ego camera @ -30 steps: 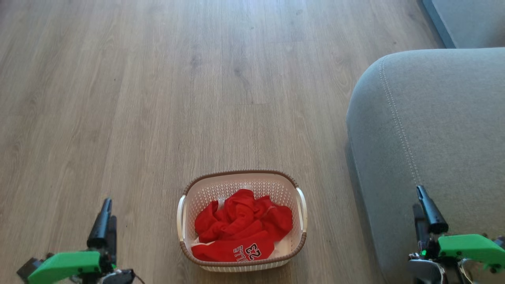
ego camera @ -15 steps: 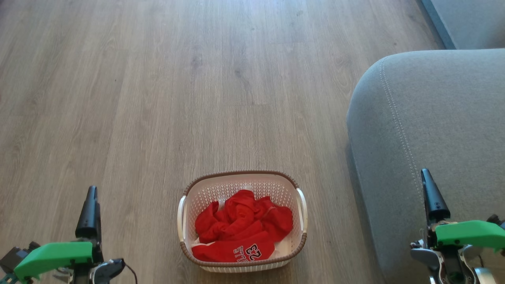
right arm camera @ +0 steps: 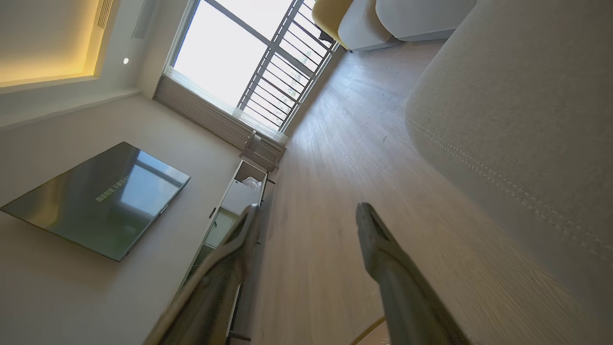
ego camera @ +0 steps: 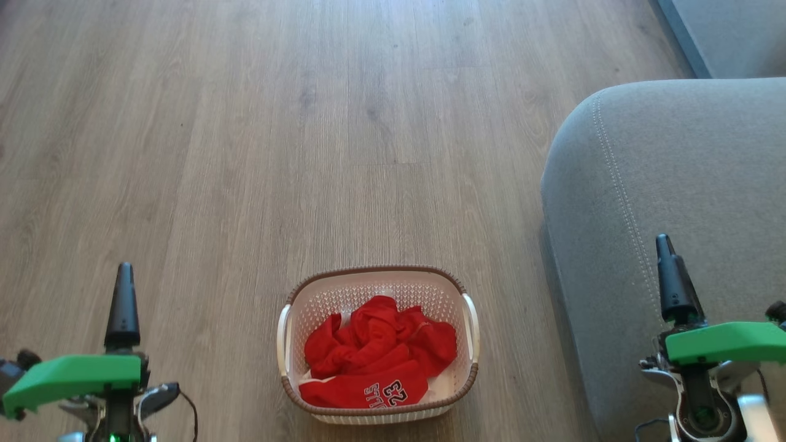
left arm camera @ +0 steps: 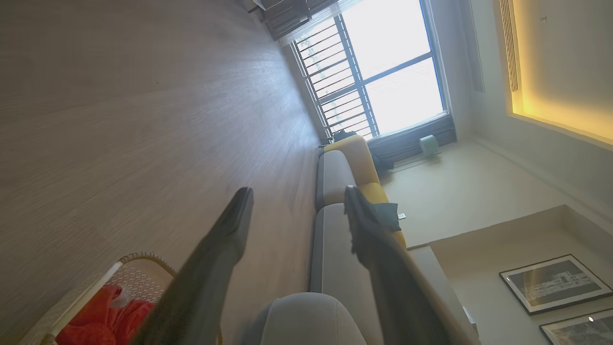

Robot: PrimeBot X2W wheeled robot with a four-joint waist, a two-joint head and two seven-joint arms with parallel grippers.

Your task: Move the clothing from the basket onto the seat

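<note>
Wide wooden floor (ego camera: 307, 123) spreads across the room. On the robot's right rises the seat (ego camera: 675, 184), a big grey cushion with a pale stitched line down its rounded edge, and there's no garment on it. Down at the centre, standing on the boards just in front of the robot and to the left of the cushion, sits the basket (ego camera: 376, 269), cream plastic with a brown rim and a white handle on each side. And there is the clothing (ego camera: 374, 344), all of it inside the basket: a crumpled red heap, with the piece printed 23 (ego camera: 394, 391) lying along the near wall. Nothing hangs over the rim.

Now the arms. The left gripper (left arm camera: 298, 191) hovers over the floor well to the left of the basket, fingers pointing away from the robot, jaws spread wide with nothing between them. The right gripper (right arm camera: 307, 207) mirrors it on the other side, beside the seat's rounded edge, jaws likewise apart and empty. Neither touches cloth or basket.

So I read this as the very start: the reach for the first garment, not yet made. The next move calls for one arm to swing inward over the basket, tip its fingers down and sink into the top of the red heap, pinching a good fold rather than a thin edge. The fabric is soft and tangled, so one grab may drag both pieces up, and the light basket could slide or lift with them. After that comes a carry to the right onto the cushion.
</note>
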